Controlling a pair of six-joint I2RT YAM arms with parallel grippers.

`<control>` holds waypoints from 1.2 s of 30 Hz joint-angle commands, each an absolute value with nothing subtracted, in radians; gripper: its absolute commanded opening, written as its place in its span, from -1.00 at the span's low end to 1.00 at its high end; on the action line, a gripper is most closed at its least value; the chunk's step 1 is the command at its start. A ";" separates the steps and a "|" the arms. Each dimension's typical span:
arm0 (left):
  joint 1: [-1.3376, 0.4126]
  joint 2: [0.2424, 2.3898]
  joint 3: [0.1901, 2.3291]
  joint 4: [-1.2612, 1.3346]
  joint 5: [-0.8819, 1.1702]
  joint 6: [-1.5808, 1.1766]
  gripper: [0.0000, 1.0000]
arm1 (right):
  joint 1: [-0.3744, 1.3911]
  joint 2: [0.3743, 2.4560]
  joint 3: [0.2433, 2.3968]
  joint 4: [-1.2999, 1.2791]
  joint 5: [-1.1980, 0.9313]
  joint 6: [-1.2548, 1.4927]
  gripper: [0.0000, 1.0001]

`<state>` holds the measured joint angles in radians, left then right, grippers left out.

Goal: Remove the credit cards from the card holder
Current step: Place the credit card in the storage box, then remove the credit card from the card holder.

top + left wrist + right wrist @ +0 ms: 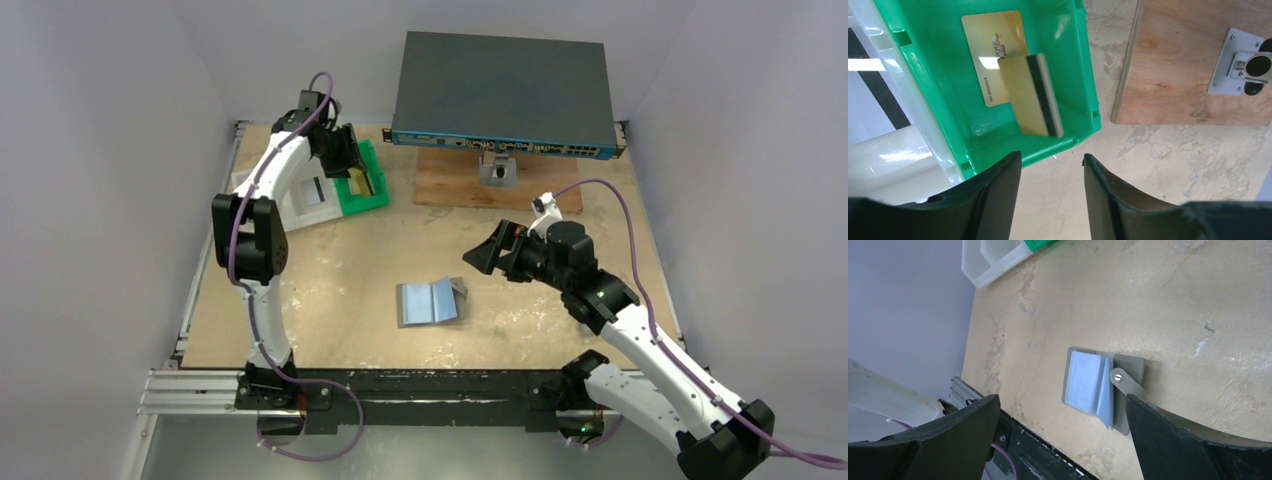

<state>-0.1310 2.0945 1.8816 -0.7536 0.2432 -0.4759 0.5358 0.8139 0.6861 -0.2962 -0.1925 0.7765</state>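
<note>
The card holder (432,302) lies open on the table, its bluish clear pockets up and its strap with a light stud to the right; it also shows in the right wrist view (1100,387). Two gold credit cards (1013,90) lie in the green tray (1068,50), the upper one showing a dark stripe. My left gripper (1052,160) is open and empty just above the tray's near edge (352,160). My right gripper (1060,405) is open wide and empty, held above the table to the right of the holder (487,255).
A white tray (305,200) stands left of the green tray (375,195) and holds a card with a dark stripe. A large dark grey box with ports (505,95) sits at the back on a wooden board (450,185) with a metal bracket (497,170).
</note>
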 commanded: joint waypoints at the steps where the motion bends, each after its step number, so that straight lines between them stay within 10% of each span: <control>1: -0.125 2.035 1.928 -0.777 0.241 -0.451 0.03 | 0.537 0.828 0.735 -0.292 -0.184 0.753 0.98; 18: -0.233 1.440 1.355 -0.713 0.201 -0.583 0.09 | 0.681 1.014 0.788 -0.301 -0.030 0.731 0.94; 36: -0.559 1.090 0.870 -0.650 0.201 -0.764 0.00 | 0.990 1.485 0.906 -0.220 0.142 0.823 0.33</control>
